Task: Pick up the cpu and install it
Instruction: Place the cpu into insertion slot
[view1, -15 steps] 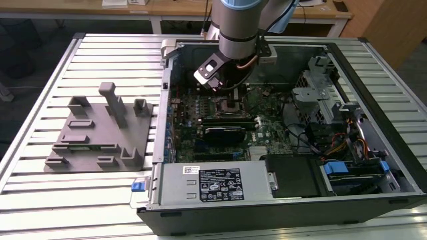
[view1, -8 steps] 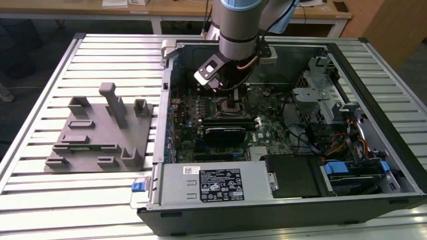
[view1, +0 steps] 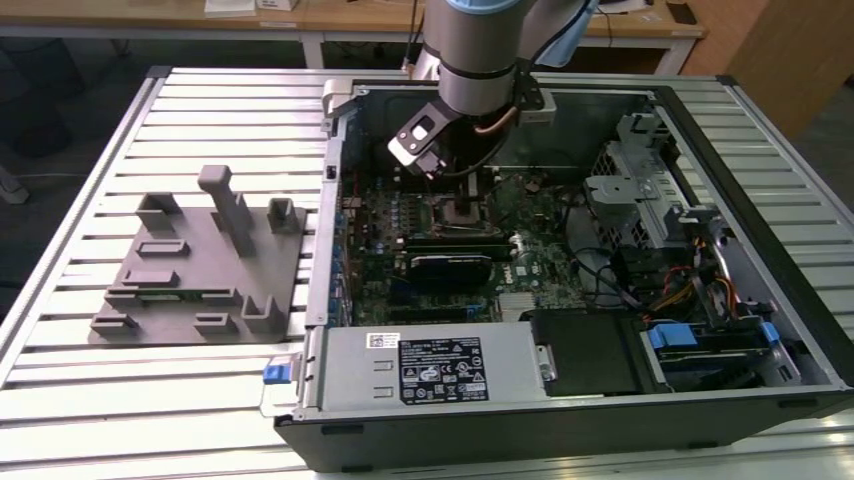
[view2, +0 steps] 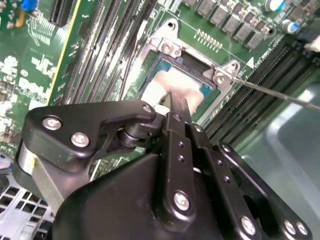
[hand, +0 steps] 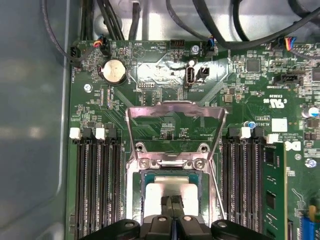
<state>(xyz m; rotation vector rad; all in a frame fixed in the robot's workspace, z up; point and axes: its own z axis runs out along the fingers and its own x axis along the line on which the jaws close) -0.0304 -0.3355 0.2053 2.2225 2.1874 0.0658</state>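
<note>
The cpu (hand: 156, 192) lies flat in the motherboard socket, its pale silver top (view2: 167, 82) showing inside the metal frame in both wrist views. My gripper (hand: 172, 204) stands straight over it with its two black fingers (view2: 179, 107) pressed together. Their tips sit at the middle of the chip's top, and I cannot tell whether they touch it. Nothing is held between the fingers. The socket's hinged load plate (hand: 175, 112) stands raised behind the chip. In the exterior view the gripper (view1: 463, 205) reaches down into the open computer case (view1: 694, 130).
Black memory slots (hand: 95, 185) flank the socket on both sides, and a green memory stick (hand: 274, 190) stands in one. The thin socket lever (view2: 280, 95) sticks out sideways. A grey fixture (view1: 194, 265) lies on the slatted table at the exterior view's left. Drive bays and cables (view1: 667, 250) crowd the exterior view's right.
</note>
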